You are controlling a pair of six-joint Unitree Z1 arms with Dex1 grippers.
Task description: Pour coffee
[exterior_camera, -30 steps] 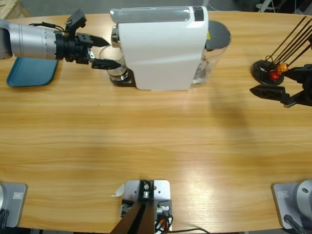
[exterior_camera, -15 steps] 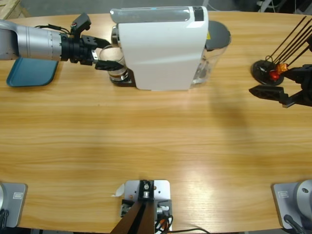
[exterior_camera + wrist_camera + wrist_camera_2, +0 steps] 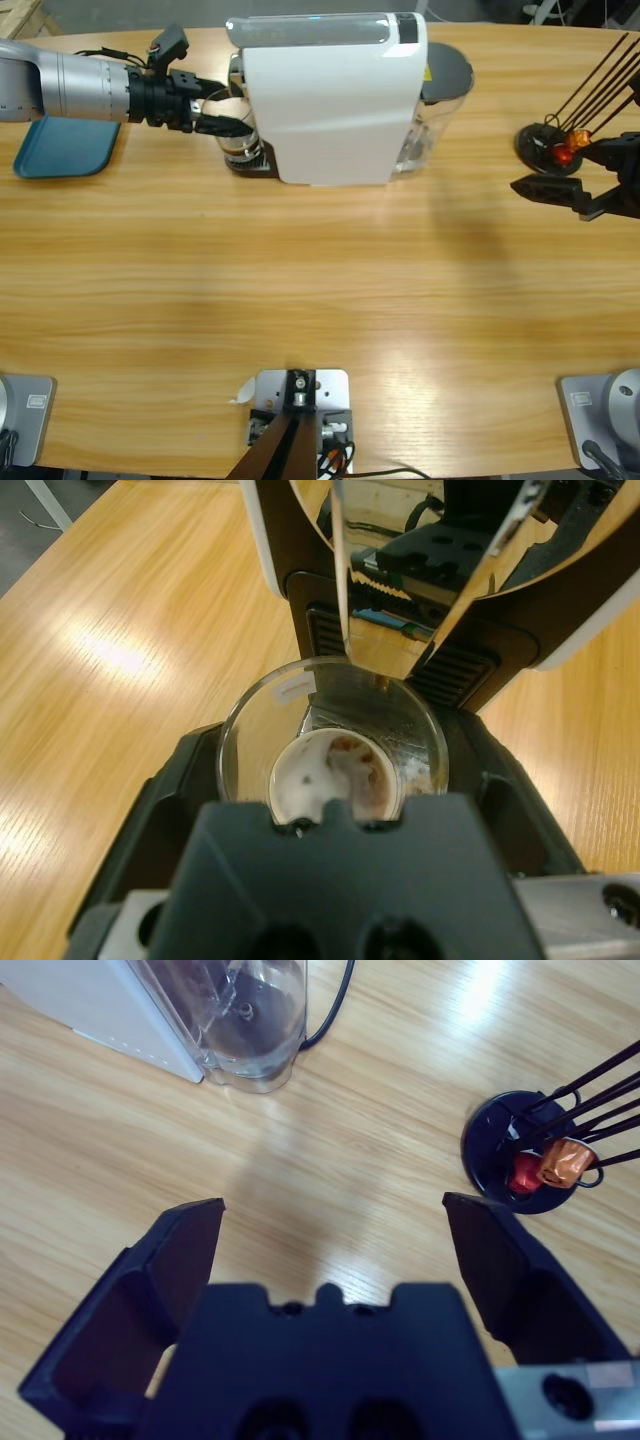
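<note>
A small clear glass [image 3: 333, 742] stands on the black drip tray [image 3: 500, 780] under the spout of the white coffee machine [image 3: 335, 100]. At its bottom lies a whitish foamy layer with brown patches. My left gripper [image 3: 335, 735] reaches in from the left, its jaws pressed against both sides of the glass [image 3: 238, 140]. In the high view the left gripper [image 3: 225, 110] is at the machine's left end. My right gripper [image 3: 333, 1210] hangs open over bare wood at the table's right edge, where the high view also shows the right gripper [image 3: 567, 170].
A teal tray [image 3: 65, 148] lies at the far left under the left arm. A black capsule stand [image 3: 520, 1155] with thin rods holds an orange capsule [image 3: 563, 1162] and a red one beside the right gripper. The machine's clear water tank [image 3: 250, 1020] and a cord sit behind the machine.
The left gripper has slid right around the glass and its jaws have narrowed from wide open onto the glass's sides. The right arm has stayed still.
</note>
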